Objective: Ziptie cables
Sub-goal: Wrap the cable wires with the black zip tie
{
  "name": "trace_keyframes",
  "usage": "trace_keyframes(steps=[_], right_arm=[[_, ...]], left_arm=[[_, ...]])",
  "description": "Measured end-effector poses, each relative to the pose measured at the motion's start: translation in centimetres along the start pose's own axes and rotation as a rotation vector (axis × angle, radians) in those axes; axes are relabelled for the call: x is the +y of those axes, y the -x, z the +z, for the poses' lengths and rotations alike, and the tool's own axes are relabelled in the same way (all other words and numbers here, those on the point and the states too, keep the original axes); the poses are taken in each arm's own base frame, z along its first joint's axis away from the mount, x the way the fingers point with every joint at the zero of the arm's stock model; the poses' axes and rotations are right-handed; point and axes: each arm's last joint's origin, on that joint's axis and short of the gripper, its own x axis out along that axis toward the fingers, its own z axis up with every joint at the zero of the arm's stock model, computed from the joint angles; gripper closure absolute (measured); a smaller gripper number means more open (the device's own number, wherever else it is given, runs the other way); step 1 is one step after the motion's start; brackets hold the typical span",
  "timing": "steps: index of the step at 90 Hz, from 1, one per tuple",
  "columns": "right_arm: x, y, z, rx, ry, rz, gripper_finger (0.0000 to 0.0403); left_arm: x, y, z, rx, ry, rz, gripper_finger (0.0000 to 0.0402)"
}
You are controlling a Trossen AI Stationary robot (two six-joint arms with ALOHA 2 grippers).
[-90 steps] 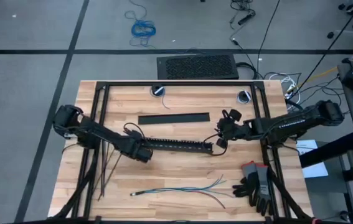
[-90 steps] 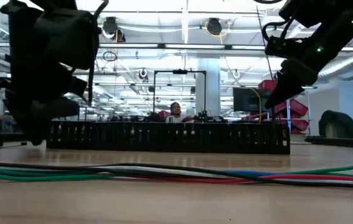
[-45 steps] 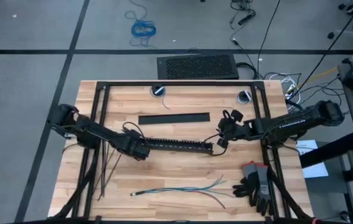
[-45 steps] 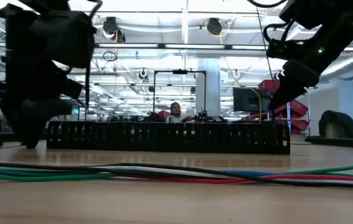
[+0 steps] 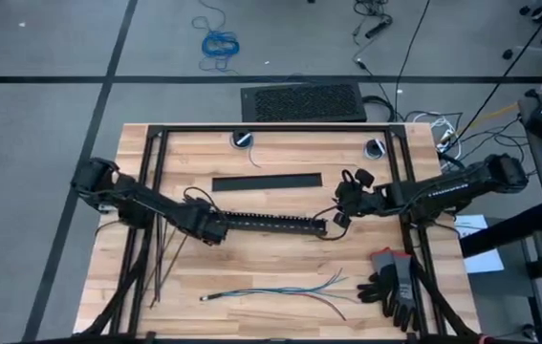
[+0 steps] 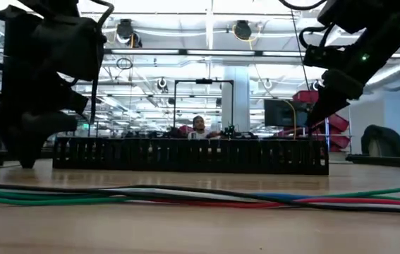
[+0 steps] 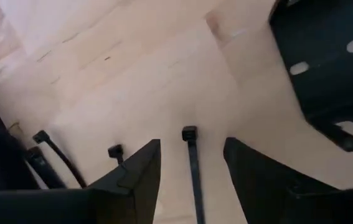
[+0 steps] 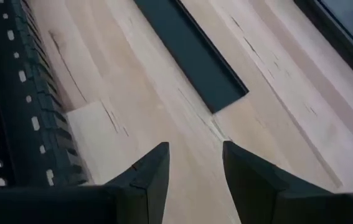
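My left gripper (image 5: pixel 215 232) sits at the slotted bar's (image 5: pixel 275 224) left end, my right gripper (image 5: pixel 338 212) near its right end.

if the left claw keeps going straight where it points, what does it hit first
Probably a ziptie: the left claw is open, pointing down at the table, and that strip lies between its fingers. How far above it the claw is cannot be told.

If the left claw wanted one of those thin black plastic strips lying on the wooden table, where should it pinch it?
Probably just behind the small square head of the thin black ziptie lying between the open left gripper fingers. It lies flat on the wooden table, so coming straight down from above, with the fingers straddling its narrow width, seems best. Neighbouring zipties lie close alongside, so a narrow, centred pinch helps.
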Motion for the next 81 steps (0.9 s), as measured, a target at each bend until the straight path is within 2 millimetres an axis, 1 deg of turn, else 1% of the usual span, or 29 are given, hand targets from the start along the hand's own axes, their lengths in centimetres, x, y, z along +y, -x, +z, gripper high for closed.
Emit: trace_keyframes(steps=[11, 23, 34, 42, 55, 70, 81], right_arm=[[0.0, 0.0, -0.1, 0.006, 0.002, 0.004, 0.0261], [0.1, 0.1, -0.1, 0.01, 0.002, 0.007, 0.0261], [0.2, 0.1, -0.2, 0.008, 0.004, 0.009, 0.0261], [0.2, 0.1, -0.1, 0.006, 0.002, 0.011, 0.0261], [0.2, 0.1, -0.2, 0.011, 0.004, 0.011, 0.0261], [0.2, 0.1, -0.2, 0.012, 0.001, 0.011, 0.0261], [0.2, 0.1, -0.2, 0.012, 0.002, 0.011, 0.0261]], left_arm=[[0.2, -0.8, -0.1, -0.008, 0.024, -0.037, 0.022], [0.1, -0.8, -0.1, -0.01, 0.045, -0.039, 0.0229], [0.2, -0.5, 0.0, -0.023, 0.068, -0.063, 0.0267], [0.2, -0.4, 0.0, -0.035, 0.093, -0.073, 0.031], [0.2, -0.5, 0.1, -0.068, 0.088, -0.069, 0.0383], [0.3, -0.5, 0.1, -0.095, 0.067, -0.06, 0.0396], [0.3, 0.4, 0.2, -0.145, 0.066, -0.07, 0.0401]])
